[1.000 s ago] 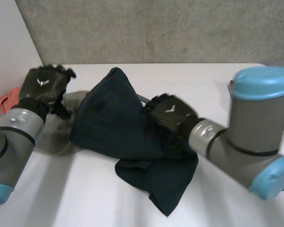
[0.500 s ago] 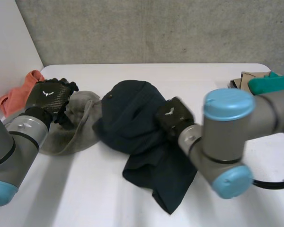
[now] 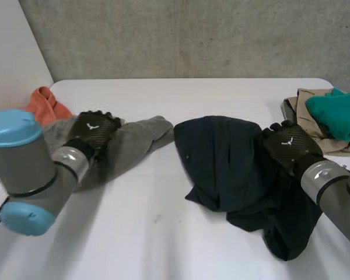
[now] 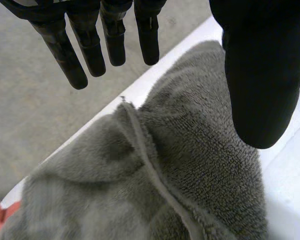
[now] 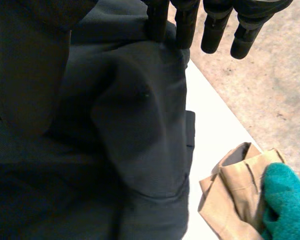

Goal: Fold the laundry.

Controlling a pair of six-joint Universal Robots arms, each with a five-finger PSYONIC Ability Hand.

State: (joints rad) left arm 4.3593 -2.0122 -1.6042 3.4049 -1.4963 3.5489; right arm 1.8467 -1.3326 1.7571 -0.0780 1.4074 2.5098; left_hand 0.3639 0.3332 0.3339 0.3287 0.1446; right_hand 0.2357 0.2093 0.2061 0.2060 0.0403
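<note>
Head view: the dark navy garment (image 3: 233, 169) lies crumpled on the white table (image 3: 163, 233). The right hand (image 3: 287, 147) rests on its right edge, fingers straight and spread, pinching nothing. Left of the garment, the left hand (image 3: 93, 129) is over a grey fleece cloth (image 3: 137, 143), fingers straight, thumb apart. Farther left lies an orange cloth (image 3: 42, 104); right of the garment, a teal cloth (image 3: 338, 114) on a tan garment (image 3: 308, 105).

we see a white tabletop (image 3: 221, 96) with a rounded corner at its far right. behind it stands a rough grey concrete wall (image 3: 192, 35), and a plain white panel (image 3: 11, 52) rises along the left side. past the tabletop's edge, our wrist views show a speckled grey floor (image 4: 30, 115).
</note>
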